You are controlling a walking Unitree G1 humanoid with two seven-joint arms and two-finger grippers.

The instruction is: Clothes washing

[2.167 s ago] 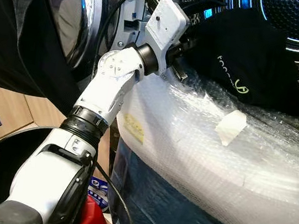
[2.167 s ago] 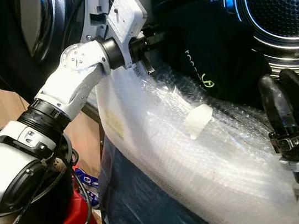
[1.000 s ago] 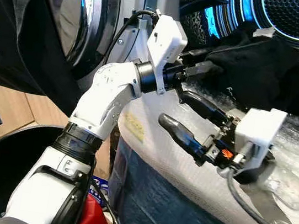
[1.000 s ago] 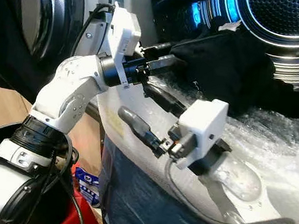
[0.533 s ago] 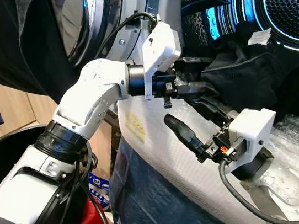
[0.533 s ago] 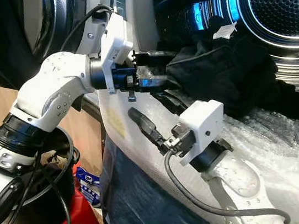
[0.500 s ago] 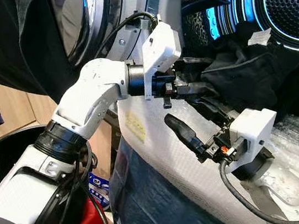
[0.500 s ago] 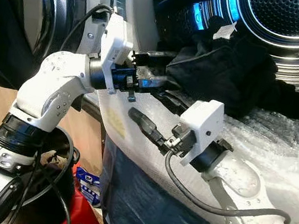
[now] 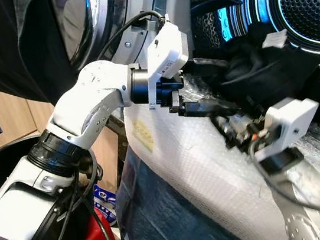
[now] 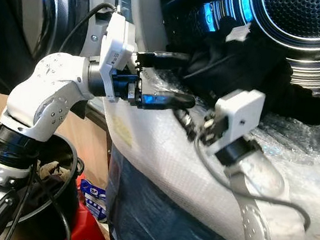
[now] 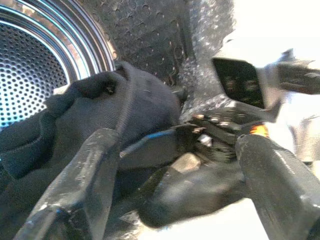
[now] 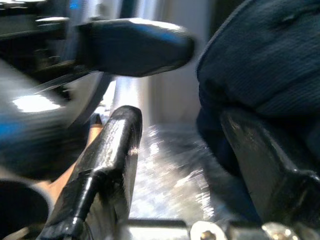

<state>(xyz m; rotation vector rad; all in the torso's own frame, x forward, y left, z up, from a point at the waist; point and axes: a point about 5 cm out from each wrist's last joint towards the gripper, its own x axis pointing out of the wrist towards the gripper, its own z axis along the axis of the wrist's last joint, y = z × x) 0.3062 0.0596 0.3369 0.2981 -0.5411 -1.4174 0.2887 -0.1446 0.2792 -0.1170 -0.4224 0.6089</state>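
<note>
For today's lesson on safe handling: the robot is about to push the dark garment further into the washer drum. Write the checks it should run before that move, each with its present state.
1. Washer door swung open, drum mouth free: ok.
2. Dark garment fully inside the drum: not ok; it lies bunched on the lip, partly over the bubble wrap.
3. Left pincer open around the garment's edge: ok.
4. Right pincer open, one finger against the cloth: ok.
5. Firm hold on the garment: cannot tell.
6. Space between the two pincers: not ok; they are crowded close together, so a collision seems possible.
</note>
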